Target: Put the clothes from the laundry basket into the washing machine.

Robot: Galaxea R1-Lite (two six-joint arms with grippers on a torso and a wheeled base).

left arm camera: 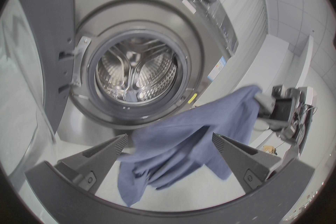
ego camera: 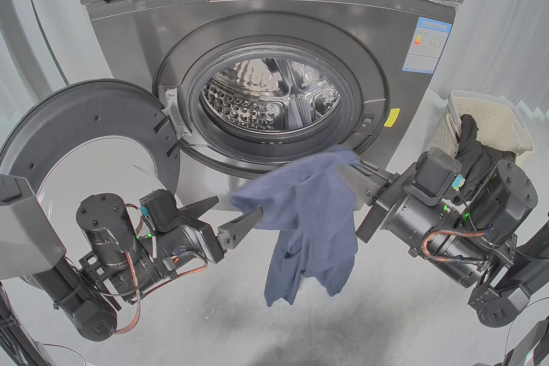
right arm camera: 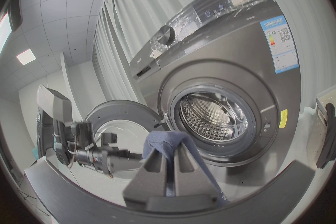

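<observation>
While pinched at one upper edge by the right pincer [ego camera: 347,174], shut tight on a fold of cloth: blue shirt [ego camera: 309,213], off the floor [ego camera: 400,315], just in front of and below the open mouth of the washing machine [ego camera: 274,12]. Top edge stretched roughly level from right pincer toward left pincer [ego camera: 239,205]; remainder hanging straight down in loose folds. Left pincer spread wide at the shirt's far corner, cloth between or just past the fingertips; contact not determinable. Drum [ego camera: 269,92], steel, up and beyond the shirt's top edge, near but apart. Door [ego camera: 86,121] swung open on the left side, out of the path. Laundry basket [ego camera: 492,115], cream, perforated, beside the machine on the right, behind the right arm, with a black garment [ego camera: 474,150] draped over its rim. Judged step: carrying the shirt to the drum. Judged need for the next move: lift and push forward through the mouth, right arm leading as sole holder; hanging tail liable to snag on the lower door seal [ego camera: 274,143].
</observation>
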